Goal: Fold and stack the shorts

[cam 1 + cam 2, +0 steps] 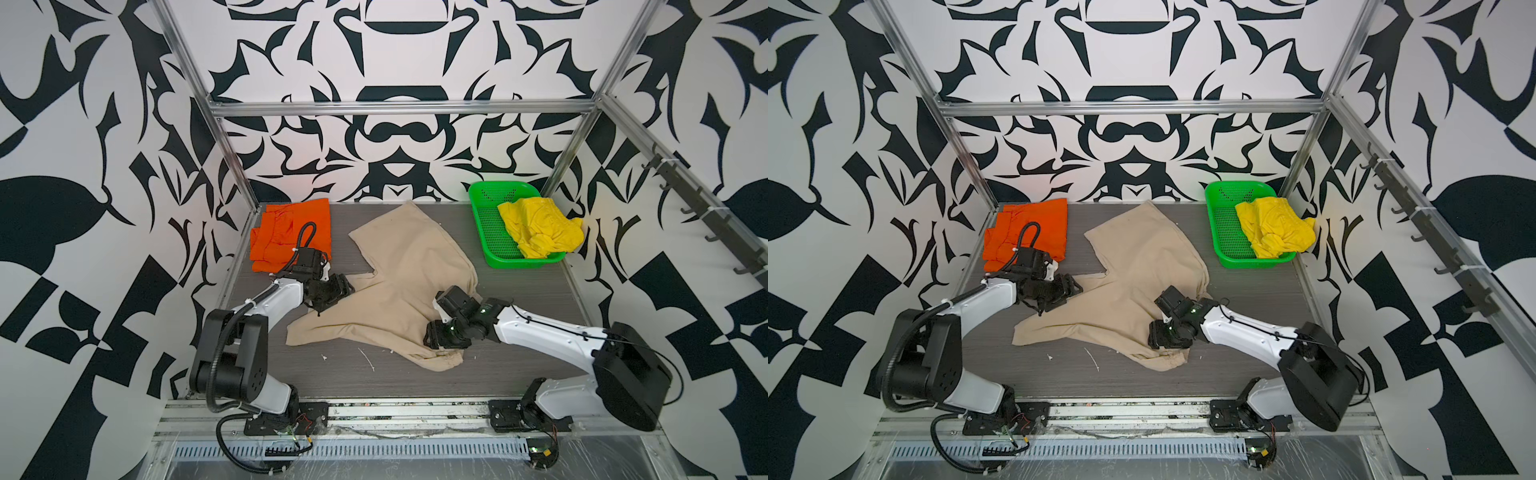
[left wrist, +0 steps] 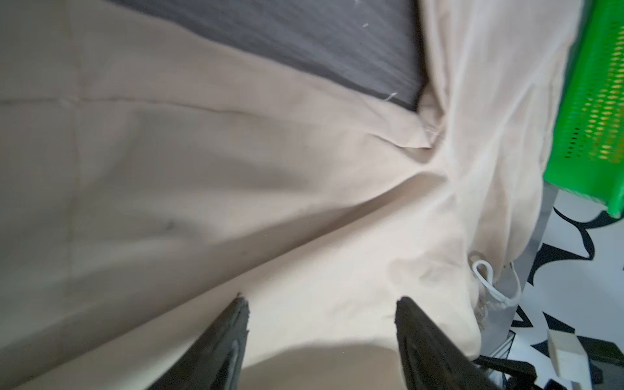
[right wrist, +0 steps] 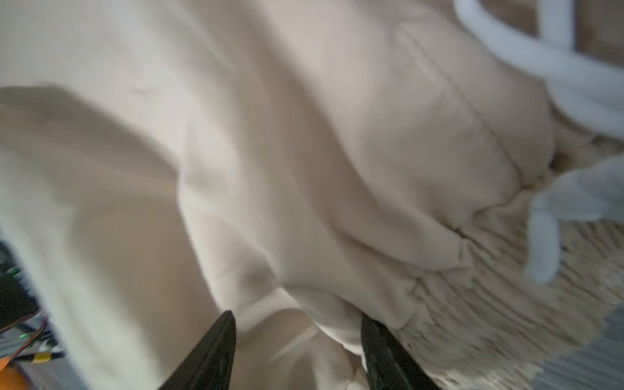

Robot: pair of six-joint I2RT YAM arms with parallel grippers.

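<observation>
The beige shorts (image 1: 399,282) (image 1: 1133,282) lie spread out mid-table, legs toward the left and back, gathered waist at the front right. Their white drawstring (image 2: 486,280) (image 3: 506,50) shows at the waist. My left gripper (image 1: 338,291) (image 2: 320,304) hovers open over the left leg's edge, holding nothing. My right gripper (image 1: 434,336) (image 3: 297,315) sits at the waistband, jaws apart with a loose fold of beige cloth between them. The orange shorts (image 1: 286,232) (image 1: 1025,232) lie folded at the back left. The yellow shorts (image 1: 536,228) (image 1: 1275,226) are crumpled in the basket.
The green perforated basket (image 1: 490,224) (image 1: 1225,232) (image 2: 594,111) stands at the back right corner of the grey table (image 1: 519,286). Small white scraps (image 1: 368,359) lie near the front edge. Metal frame posts and patterned walls enclose three sides.
</observation>
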